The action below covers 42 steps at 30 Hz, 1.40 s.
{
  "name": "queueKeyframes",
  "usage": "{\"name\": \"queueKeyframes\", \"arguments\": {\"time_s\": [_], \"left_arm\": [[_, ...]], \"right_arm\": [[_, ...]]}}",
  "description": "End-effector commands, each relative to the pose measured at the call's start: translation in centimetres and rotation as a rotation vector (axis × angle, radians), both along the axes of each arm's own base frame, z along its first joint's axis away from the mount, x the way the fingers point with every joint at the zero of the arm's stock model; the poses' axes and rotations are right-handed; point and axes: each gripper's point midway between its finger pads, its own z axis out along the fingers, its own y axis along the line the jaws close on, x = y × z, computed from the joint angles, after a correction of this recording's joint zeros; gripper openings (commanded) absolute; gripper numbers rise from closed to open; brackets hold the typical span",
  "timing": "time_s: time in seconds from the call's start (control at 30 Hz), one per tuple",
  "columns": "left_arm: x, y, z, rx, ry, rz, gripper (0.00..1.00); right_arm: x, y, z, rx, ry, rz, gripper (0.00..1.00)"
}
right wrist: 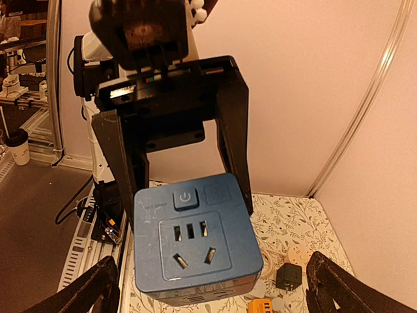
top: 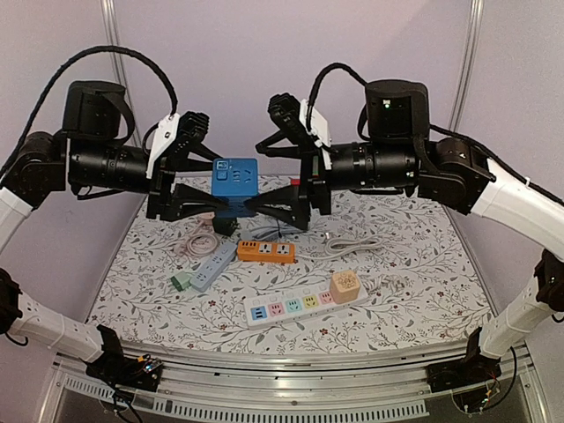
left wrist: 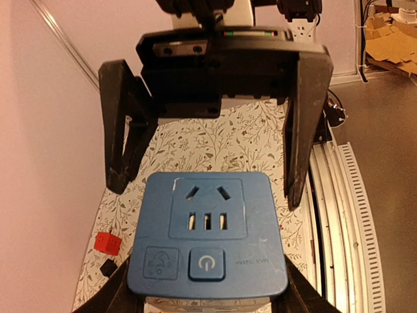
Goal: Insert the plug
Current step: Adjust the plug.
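I am clenching the blue socket cube [top: 233, 181] in my left tool [right wrist: 187, 210], aloft toward twelve o'clock over the table [top: 423, 264], my right tool [left wrist: 205, 189] hanging released at its three o'clock side, and I am reckoning it next needs to close on the cube and take it over from my left.

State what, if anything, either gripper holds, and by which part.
The left gripper clamps the blue socket cube by two opposite sides, off the table; the right gripper is open.
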Motion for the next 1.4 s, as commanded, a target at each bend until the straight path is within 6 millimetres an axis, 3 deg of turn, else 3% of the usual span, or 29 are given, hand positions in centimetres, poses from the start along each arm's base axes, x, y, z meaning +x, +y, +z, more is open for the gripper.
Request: {"name": "queueKeyframes", "arguments": {"time_s": [0.0, 0.1, 0.33, 0.47, 0.7, 0.8, 0.83, 0.87, 0.9, 0.93, 0.97, 1.0, 1.07, 1.2, 1.37], "left_arm": [[1.3, -0.2, -2.1, 0.103, -0.038, 0.055, 0.0], [1.1, -0.4, -2.1, 0.104, -0.036, 0.044, 0.0], [0.6, -0.4, -2.6, 0.112, -0.016, 0.03, 0.0], [0.5, -0.5, -2.4, 0.107, -0.011, 0.025, 0.0], [0.4, -0.4, -2.6, 0.113, -0.007, 0.021, 0.0], [0.1, -0.5, -2.7, 0.109, 0.002, 0.012, 0.0], [0.1, -0.5, -2.5, 0.104, 0.004, 0.01, 0.0], [0.0, -0.3, -2.3, 0.094, 0.006, 0.012, 0.04], [0.0, -0.2, -2.0, 0.082, 0.006, 0.016, 0.27], [-0.3, 0.1, -1.5, 0.063, 0.002, 0.013, 0.65], [-0.6, 0.4, -1.3, 0.05, 0.0, 0.006, 0.84], [-0.9, 0.6, -1.1, 0.035, -0.004, -0.006, 0.93], [-1.7, 0.9, -0.7, -0.011, -0.017, -0.036, 0.99], [-1.8, 0.6, 0.5, -0.103, 0.008, -0.026, 0.99], [-1.8, 0.5, -0.6, -0.063, 0.046, -0.023, 0.98]], "right_arm": [[0.4, -1.5, -2.3, -0.202, 0.038, -0.047, 0.99], [0.3, -1.2, -3.7, -0.281, 0.04, -0.026, 0.99], [-0.1, 0.1, -4.0, -0.303, 0.0, 0.047, 0.99], [0.3, 0.8, -4.5, -0.312, 0.001, 0.043, 0.9], [0.6, 1.6, -4.5, -0.294, 0.025, 0.041, 0.53], [0.6, 1.8, -4.0, -0.272, 0.028, 0.043, 0.25], [0.5, 1.9, -3.9, -0.268, 0.029, 0.045, 0.09], [0.4, 1.7, -3.6, -0.26, 0.026, 0.044, 0.0], [0.5, 1.6, -3.5, -0.254, 0.027, 0.043, 0.0], [0.2, 1.5, -3.1, -0.24, 0.029, 0.053, 0.0], [-0.1, 1.4, -3.0, -0.225, 0.03, 0.066, 0.0], [-0.6, 1.1, -2.1, -0.19, 0.026, 0.087, 0.0], [-1.5, 0.8, -0.9, -0.12, 0.029, 0.126, 0.0], [-2.9, 0.0, 1.7, 0.004, 0.033, 0.179, 0.0], [-3.4, 0.0, 1.9, 0.019, 0.06, 0.199, 0.0]]}}
